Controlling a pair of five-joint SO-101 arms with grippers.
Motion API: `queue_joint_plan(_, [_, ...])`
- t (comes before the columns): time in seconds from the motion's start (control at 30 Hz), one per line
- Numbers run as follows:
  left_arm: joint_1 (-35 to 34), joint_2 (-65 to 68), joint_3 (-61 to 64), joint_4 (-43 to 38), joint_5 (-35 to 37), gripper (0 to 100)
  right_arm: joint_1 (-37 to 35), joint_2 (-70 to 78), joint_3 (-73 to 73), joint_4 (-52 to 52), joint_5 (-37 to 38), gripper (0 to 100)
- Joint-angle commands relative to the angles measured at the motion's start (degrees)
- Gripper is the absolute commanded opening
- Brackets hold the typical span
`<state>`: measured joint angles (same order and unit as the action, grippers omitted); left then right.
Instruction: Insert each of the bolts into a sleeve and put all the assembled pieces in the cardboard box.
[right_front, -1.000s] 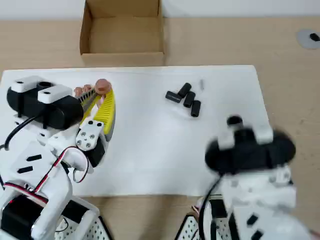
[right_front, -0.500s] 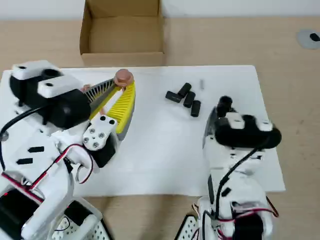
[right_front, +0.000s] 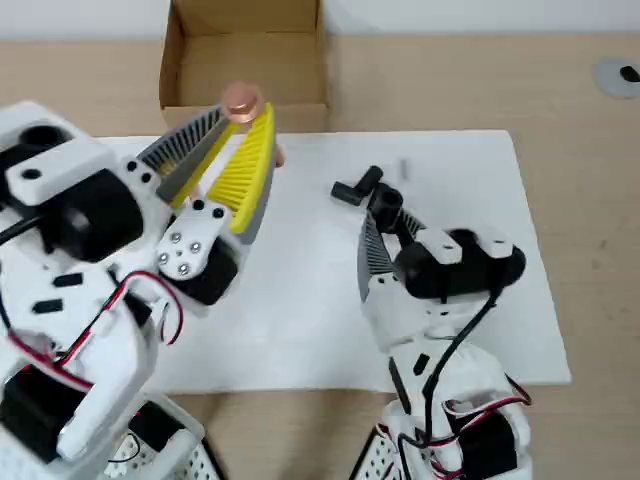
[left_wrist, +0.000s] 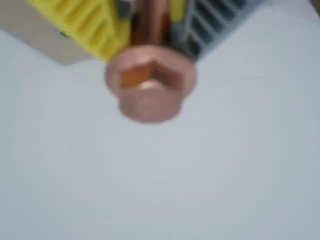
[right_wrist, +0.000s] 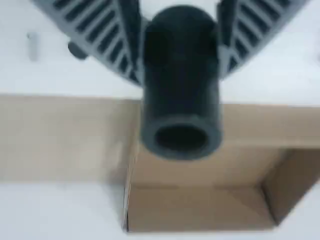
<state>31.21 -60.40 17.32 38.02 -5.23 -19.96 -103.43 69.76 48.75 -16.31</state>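
Bolt (left_wrist: 150, 87): copper-coloured, flanged hex head, shank clamped between left fingers (left_wrist: 85, 25). Sleeve (right_wrist: 181, 90): black hollow cylinder, clamped between right fingers (right_wrist: 95, 35).

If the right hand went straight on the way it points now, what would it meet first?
Probably the cardboard box: in the right wrist view it lies beyond the sleeve that the right hand holds; depth is unclear.

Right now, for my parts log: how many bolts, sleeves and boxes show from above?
Bolt: 1, in the left fingers
Sleeve: 3, two lying, one in the right fingers; more may be hidden
Cardboard box: 1
Total: 5
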Motion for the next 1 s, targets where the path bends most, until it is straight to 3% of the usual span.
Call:
queue_joint_plan(0.0, [3.1,1.2,-2.8,-3.8,-0.3,1,-1.0,-6.5,-0.5,-5.3,0.6,1.0])
queue_joint_plan(0.13, [8.2,1.2,-2.3,-3.7,-4.9,1,-1.2,-6.5,-2.0,-11.2,5.0,1.0])
queue_joint_plan(0.3, [9.7,1.2,-2.7,-4.4,-6.3,1,-1.5,-6.5,-2.9,-11.3,5.6,1.0])
queue_joint_plan(0.6, [9.7,1.3,5.6,-18.4,-6.3,1,-9.4,-6.7,-0.7,-11.3,5.6,1.0])
queue_joint_plan(0.97, [15.2,0.9,16.4,-19.2,-13.0,1,-10.2,-6.7,0.3,-11.3,5.6,1.0])
